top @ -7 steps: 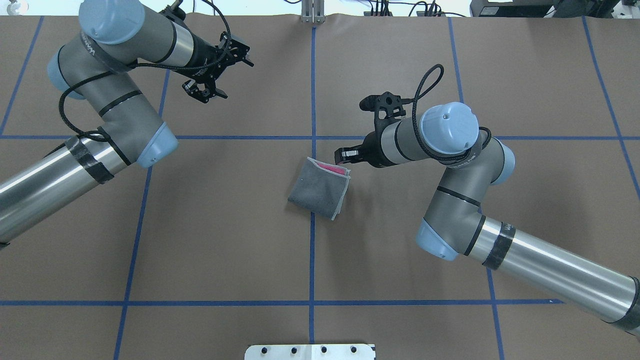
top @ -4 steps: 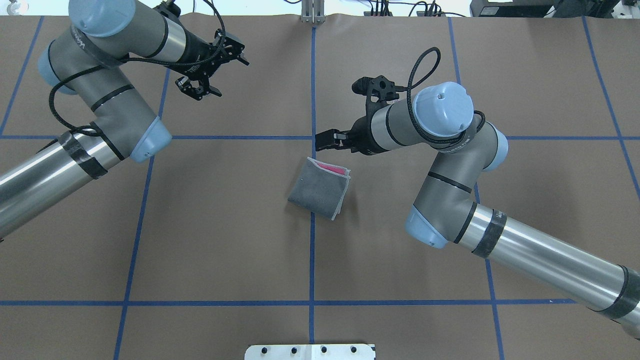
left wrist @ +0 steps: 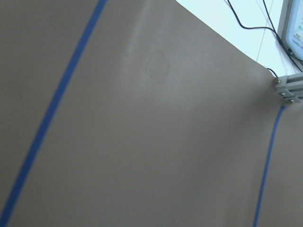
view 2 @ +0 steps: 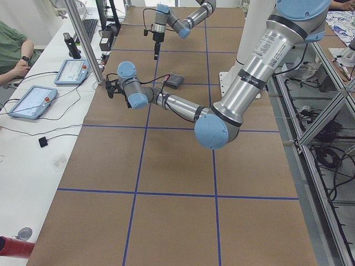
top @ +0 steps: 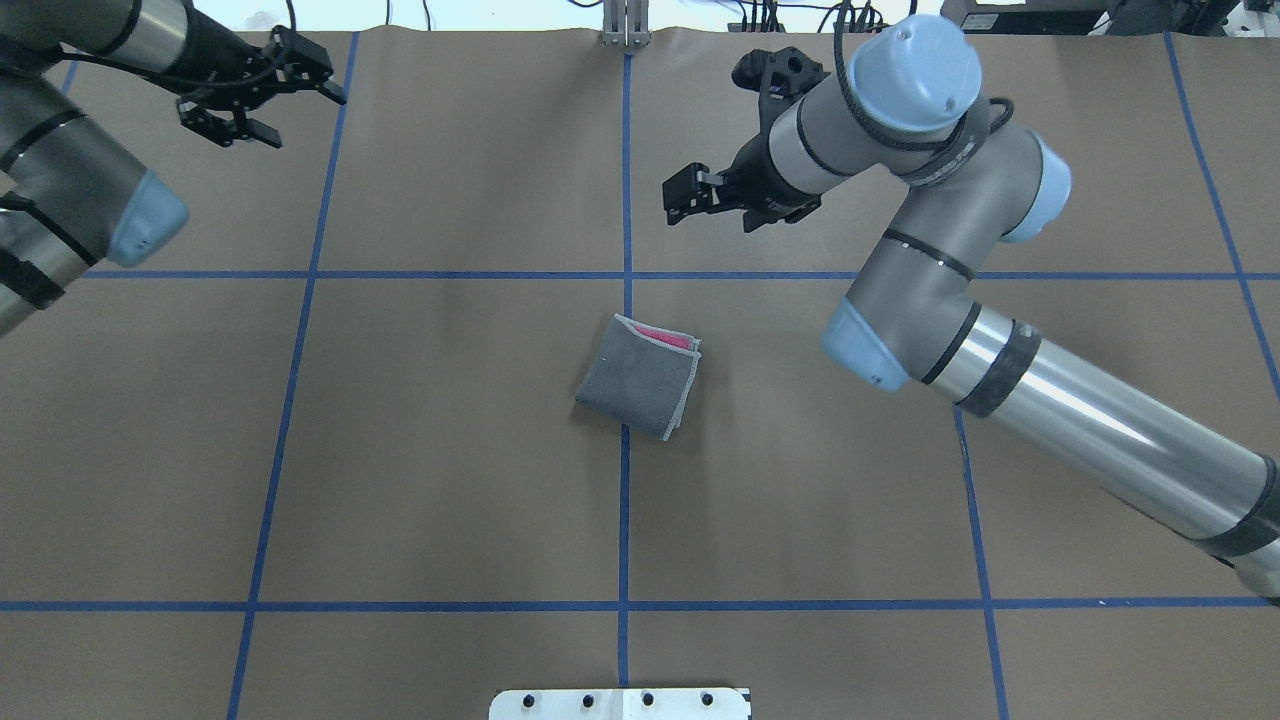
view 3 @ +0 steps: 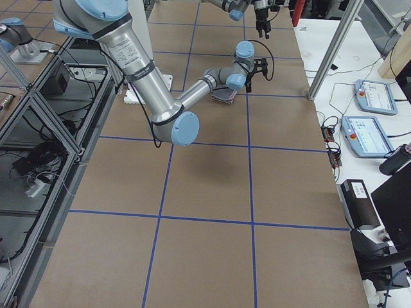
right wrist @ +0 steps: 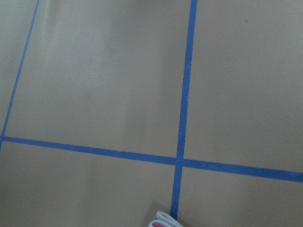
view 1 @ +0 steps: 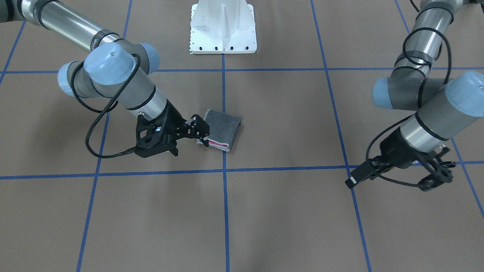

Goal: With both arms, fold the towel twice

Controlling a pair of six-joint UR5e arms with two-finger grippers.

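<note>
Table covered in brown paper and ruled into squares by blue tape; white pedestal base at the robot's edge, white bench with touch panels along the opposite edge. Towel — folded small, dark grey outward, pink showing at one edge — lies on the central tape line. Left gripper and right gripper are both spread and empty, well apart from the towel.

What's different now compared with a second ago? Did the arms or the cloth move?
The right hand drew away from the towel's pink corner, toward the far edge of the table. The left hand swung farther out to the robot's left. Neither hand holds anything. The towel stayed folded in the same spot.
</note>
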